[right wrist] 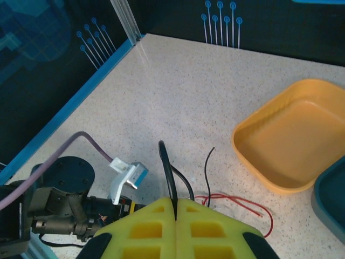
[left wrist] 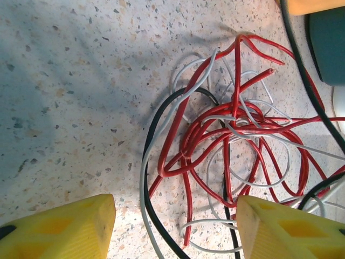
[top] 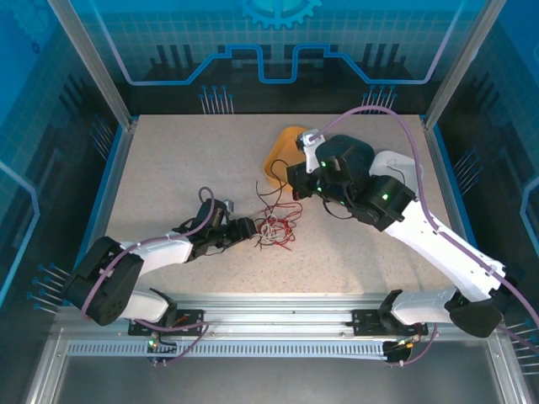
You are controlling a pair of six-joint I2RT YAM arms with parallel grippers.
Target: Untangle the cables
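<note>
Top external view, near edge first: finds left gripper (top: 251,227) low over the table (top: 168,160), just beside the cables (top: 276,227), at their 9 o'clock. Left wrist view: confirms yellow fingers (left wrist: 59,229) spread apart, closed on nothing. Places the red, white and black tangle (left wrist: 232,140) on the speckled surface toward 1 o'clock, with one black and one white strand running down between the fingertips. Farther out, at 1 o'clock of the tangle: records right gripper (top: 296,183) above the table. Right wrist view: shows its fingers pressed together, pinching a black cable (right wrist: 168,167) rising from the seam. Notes a red strand (right wrist: 237,202) lying loose on the surface just beyond. Farthest, at 12 o'clock of the tangle: logs yellow tray (right wrist: 291,140), with a teal container (right wrist: 331,199) at its 4 o'clock.
</note>
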